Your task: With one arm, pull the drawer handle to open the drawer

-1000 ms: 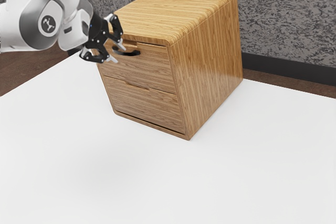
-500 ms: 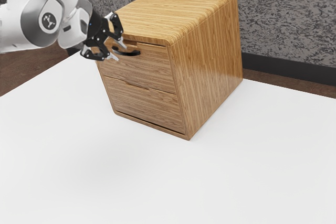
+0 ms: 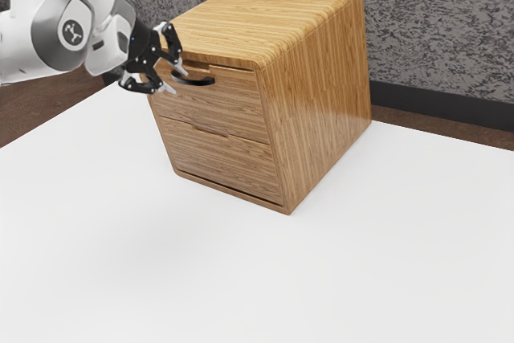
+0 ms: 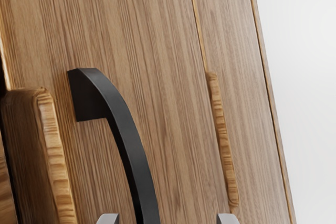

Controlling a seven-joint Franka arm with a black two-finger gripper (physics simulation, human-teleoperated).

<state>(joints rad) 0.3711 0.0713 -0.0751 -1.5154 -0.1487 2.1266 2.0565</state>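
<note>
Drawer handle (image 4: 128, 142) lies between the jaws — spread wide.

The cabinet (image 3: 273, 78) stands on the table (image 3: 241, 279), with the wall (image 3: 442, 14) behind it. In the cabinet's front, the upper drawer (image 3: 221, 106) sits above the lower drawer (image 3: 229, 158). The handle (image 3: 197, 81) is near the upper drawer's top edge. The tool (image 3: 170, 76) is just before the cabinet's front, its spread fingers either side of the handle.
</note>
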